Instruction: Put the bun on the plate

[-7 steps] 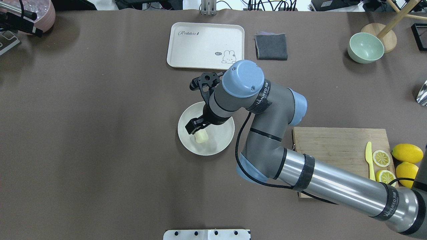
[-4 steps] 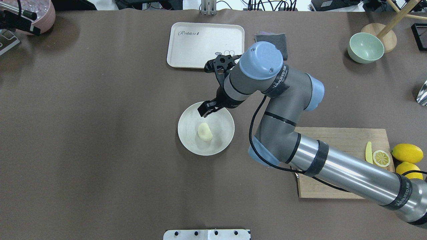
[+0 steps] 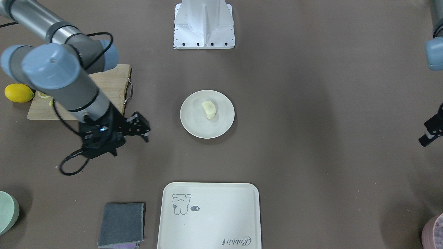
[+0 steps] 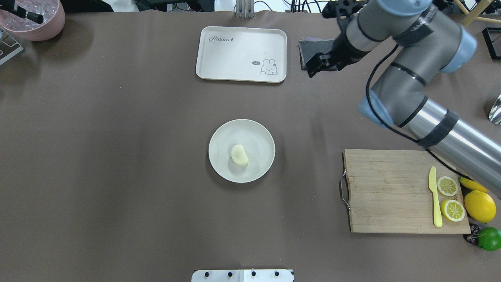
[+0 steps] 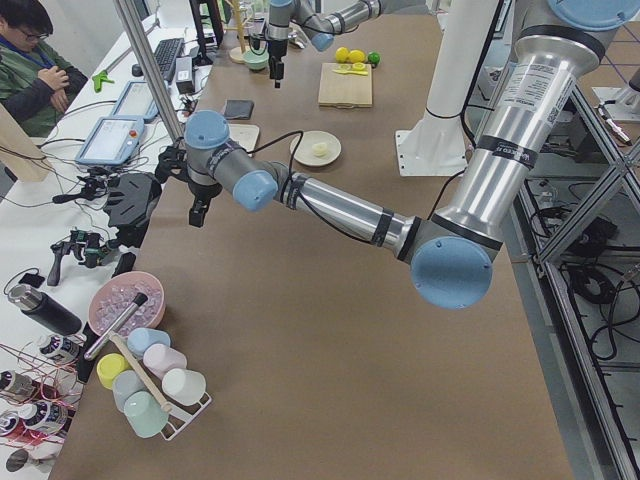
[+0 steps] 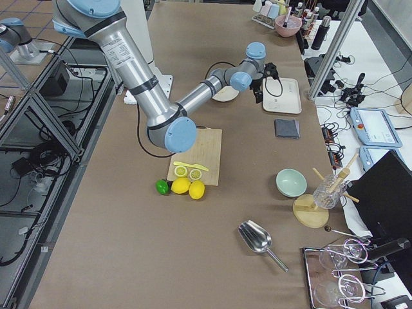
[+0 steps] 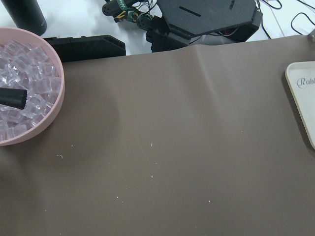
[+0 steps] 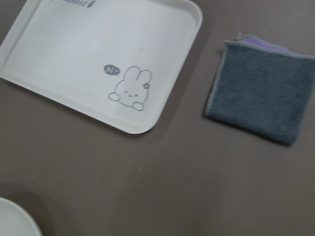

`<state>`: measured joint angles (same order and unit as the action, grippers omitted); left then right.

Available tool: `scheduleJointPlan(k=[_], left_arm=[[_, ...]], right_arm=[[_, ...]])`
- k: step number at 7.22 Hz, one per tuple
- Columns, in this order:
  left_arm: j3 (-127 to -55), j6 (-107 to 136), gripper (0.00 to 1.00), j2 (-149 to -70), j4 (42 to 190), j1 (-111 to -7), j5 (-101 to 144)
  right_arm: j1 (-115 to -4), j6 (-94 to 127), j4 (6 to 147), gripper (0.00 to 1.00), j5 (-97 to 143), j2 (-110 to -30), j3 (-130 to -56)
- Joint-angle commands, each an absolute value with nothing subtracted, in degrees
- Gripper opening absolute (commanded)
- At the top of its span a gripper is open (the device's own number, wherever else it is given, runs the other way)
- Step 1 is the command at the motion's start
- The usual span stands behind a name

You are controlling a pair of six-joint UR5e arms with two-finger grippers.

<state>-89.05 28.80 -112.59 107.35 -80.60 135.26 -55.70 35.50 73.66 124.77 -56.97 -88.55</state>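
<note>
Right gripper (image 3: 130,145): left of centre in the front-facing view, where you see its jaws spread and holding nothing.
Bun (image 3: 209,109): mid-frame, lying on the plate (image 3: 193,128), slightly above its middle.
Left gripper (image 3: 429,135): at the right edge; you can't tell its opening.

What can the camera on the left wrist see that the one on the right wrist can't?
Only the left wrist view shows a pink bowl full of ice cubes, and black equipment beyond the table's edge. Only the right wrist view shows a grey cloth, the rabbit drawing and a sliver of the plate at its bottom-left corner. Both show the cream tray, though only one edge of it appears in the left wrist view, and the brown table cover.
</note>
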Motion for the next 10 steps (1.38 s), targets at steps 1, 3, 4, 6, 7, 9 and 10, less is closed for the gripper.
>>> scheduleJointPlan(k=[1,3,4,6,7,9,10], left_arm=[[-88.9,28.7,0.98,-113.8,101.9,-84.7,135.3],[-87.4,28.4,0.98,-113.9,99.9,-85.7,135.1],[-86.2,28.4,0.98,-113.6,99.8,-85.9,135.0],[-83.2,28.5,0.98,-113.0,99.8,-86.0,134.8],[-82.6,28.5,0.98,-112.2,99.8,-86.1,134.9],[-81.9,28.5,0.98,-111.3,99.8,-87.4,134.8],[-79.7,28.5,0.98,-111.4,99.7,-88.5,134.9]], right_arm=[[-69.7,24.3,74.0,1.00,131.5,-63.2,-88.7],[-78.4,22.6,75.1,1.00,133.5,-69.3,-88.7],[-80.7,19.6,75.4,1.00,133.1,-72.0,-88.5],[-84.4,17.1,75.5,1.00,133.5,-76.4,-88.7],[-85.8,17.0,75.4,1.00,133.5,-77.0,-88.9],[-86.4,17.0,75.4,1.00,133.4,-81.7,-91.7],[-86.8,17.0,75.5,1.00,133.5,-83.6,-93.5]])
